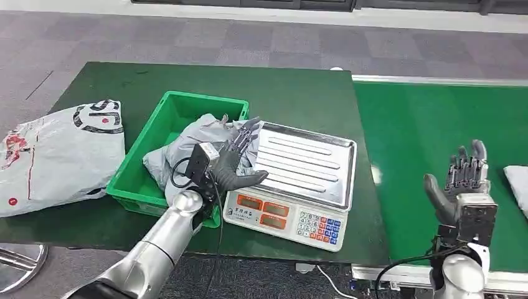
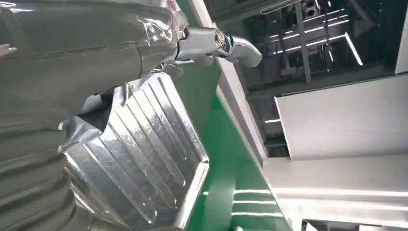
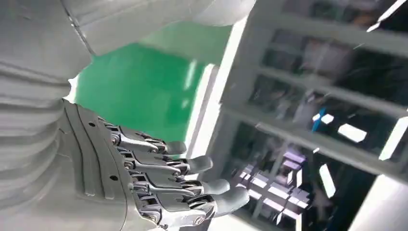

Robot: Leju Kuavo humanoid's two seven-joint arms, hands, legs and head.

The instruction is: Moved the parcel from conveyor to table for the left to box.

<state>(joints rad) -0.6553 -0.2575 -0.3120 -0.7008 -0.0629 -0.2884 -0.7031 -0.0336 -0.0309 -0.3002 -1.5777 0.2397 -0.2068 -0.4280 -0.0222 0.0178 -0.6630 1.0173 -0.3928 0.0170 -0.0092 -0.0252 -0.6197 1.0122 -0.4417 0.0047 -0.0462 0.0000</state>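
A grey plastic parcel (image 1: 187,146) lies crumpled in the green box (image 1: 187,97), with one fold hanging over the box's right rim. My left hand (image 1: 233,157) rests on that fold, fingers stretched out and thumb spread toward the scale, not closed around anything. The left wrist view shows shiny crinkled parcel film (image 2: 161,21) beside the scale's ribbed pan (image 2: 144,159). Over the green conveyor (image 1: 429,131), my right hand (image 1: 464,180) stands upright with its fingers (image 3: 183,178) apart and holds nothing. Another pale parcel (image 1: 518,187) lies on the belt just right of it.
A weighing scale (image 1: 292,218) with a steel pan (image 1: 305,162) sits on the dark green table (image 1: 280,93), right of the box. A big white bag with red and black print (image 1: 56,156) lies at the table's left end. Grey carpet floor lies beyond.
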